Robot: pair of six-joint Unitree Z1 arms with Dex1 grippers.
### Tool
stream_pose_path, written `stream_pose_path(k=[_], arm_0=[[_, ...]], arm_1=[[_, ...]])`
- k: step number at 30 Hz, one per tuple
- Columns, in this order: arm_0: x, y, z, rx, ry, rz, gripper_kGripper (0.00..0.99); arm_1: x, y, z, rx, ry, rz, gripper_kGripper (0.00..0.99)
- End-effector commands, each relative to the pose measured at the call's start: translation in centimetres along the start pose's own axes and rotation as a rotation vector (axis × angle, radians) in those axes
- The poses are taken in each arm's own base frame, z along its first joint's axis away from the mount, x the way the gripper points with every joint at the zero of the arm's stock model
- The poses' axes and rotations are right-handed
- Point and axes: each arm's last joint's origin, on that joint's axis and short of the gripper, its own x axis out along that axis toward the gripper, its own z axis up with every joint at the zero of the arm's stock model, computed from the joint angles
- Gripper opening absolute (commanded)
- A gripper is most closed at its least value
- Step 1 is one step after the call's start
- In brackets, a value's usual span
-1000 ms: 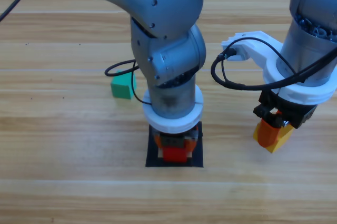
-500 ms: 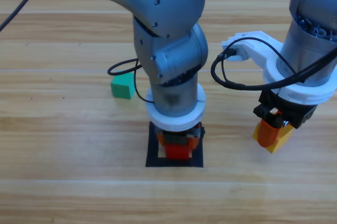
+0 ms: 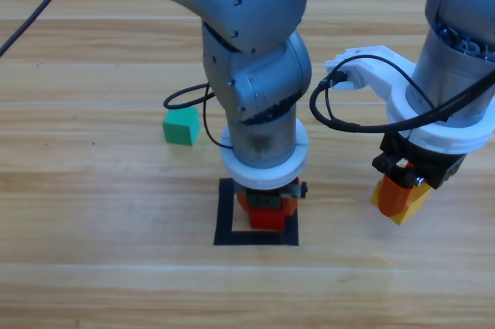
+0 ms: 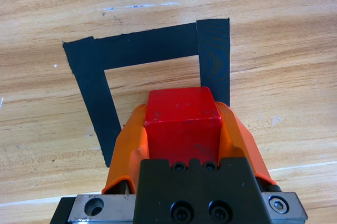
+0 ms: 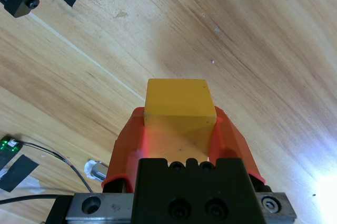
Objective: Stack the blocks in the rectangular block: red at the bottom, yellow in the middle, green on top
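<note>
The small matte red cube (image 4: 182,121) sits clamped between the orange fingers of your left gripper (image 4: 183,129), held over the flat square outline of black tape (image 3: 224,221) on the wooden worktop (image 3: 93,213). Over the last second the left arm has drawn back toward the top of the high view, so the near side of the tape square now shows bare wood, and the cube has shifted from the front of the outline toward its far side. From the left wrist view the cube hangs over the square's inner corner; whether it touches the wood you cannot tell. That suggests you are still placing the bottom piece, and the fingers have not let go. Your right gripper (image 5: 179,129) waits well to the right of the square, its fingers closed on the small solid yellow cube (image 5: 179,100), ready for the middle layer. The small teal-green cube (image 3: 181,125) rests on the worktop to the left of the left arm, untouched.
</note>
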Motion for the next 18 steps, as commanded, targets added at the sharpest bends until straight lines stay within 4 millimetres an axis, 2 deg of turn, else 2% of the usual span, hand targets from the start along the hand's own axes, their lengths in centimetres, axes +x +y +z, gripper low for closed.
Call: stream_pose_path(k=[1,5,18], arm_0=[[3.06,2.09,0.23,-0.046,0.055,0.092,0.094],[2.8,2.56,0.23,-0.057,0.055,0.096,0.094],[2.41,2.28,0.41,-0.075,0.046,0.082,0.094]], arm_1=[[0.31,-1.04,-0.47,0.025,0.018,0.019,0.0],[0.31,-1.03,-0.47,0.024,0.018,0.021,0.0],[0.35,-1.03,-0.5,0.022,0.02,0.021,0.0]])
